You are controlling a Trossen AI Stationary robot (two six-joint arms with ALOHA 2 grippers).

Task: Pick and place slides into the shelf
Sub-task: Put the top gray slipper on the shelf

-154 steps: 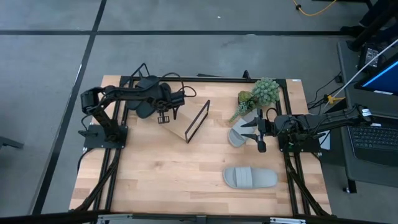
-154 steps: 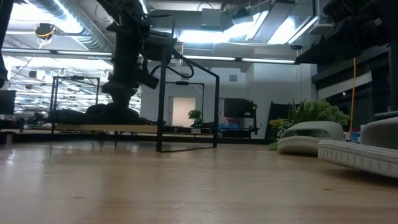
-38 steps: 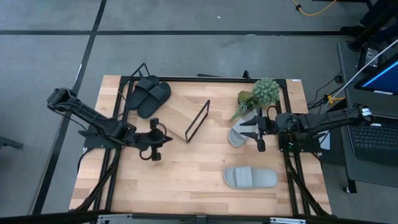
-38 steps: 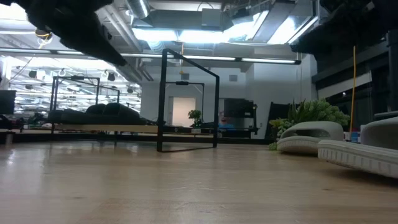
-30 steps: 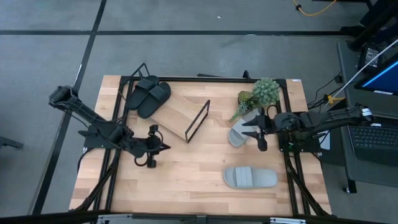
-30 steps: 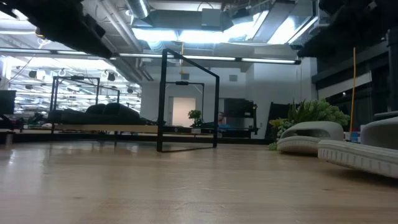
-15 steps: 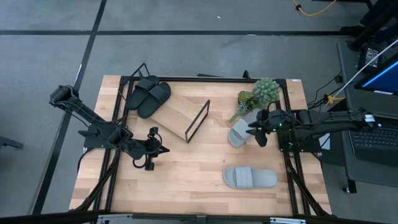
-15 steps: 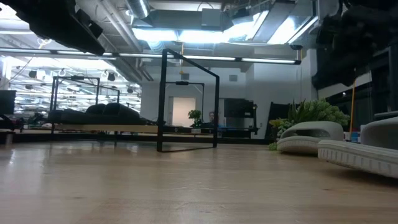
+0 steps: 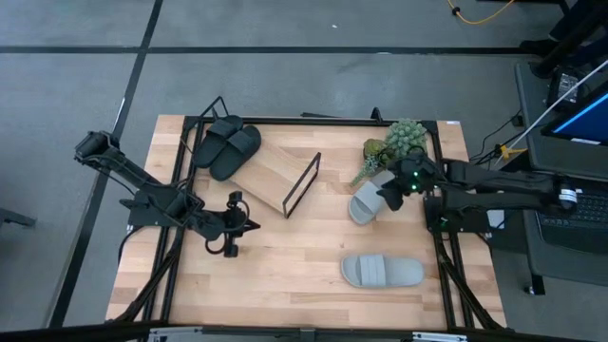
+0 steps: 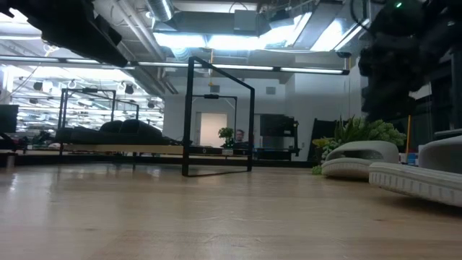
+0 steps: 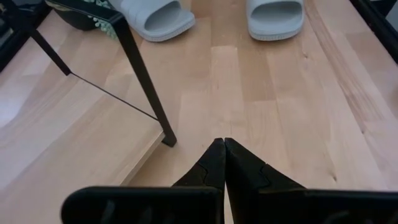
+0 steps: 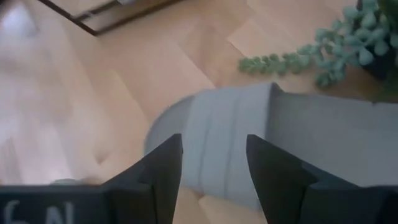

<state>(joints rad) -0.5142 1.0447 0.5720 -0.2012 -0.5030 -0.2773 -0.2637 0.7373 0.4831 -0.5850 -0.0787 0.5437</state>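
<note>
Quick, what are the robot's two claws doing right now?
Left gripper: shut, holding nothing.
Right gripper: open, over a grey slide, not gripping it.

right pincer (image 9: 390, 197) moved over grey slide (image 9: 365, 203), left arm withdrawn

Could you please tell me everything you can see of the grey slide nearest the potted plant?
The grey slide is a light grey, matte, foam-like sandal with a wide ribbed strap. It lies flat on the wooden table, sole down, beside the trailing green plant, apart from the other grey slide. The right gripper hovers over its strap with fingers open on either side; contact cannot be told.
</note>
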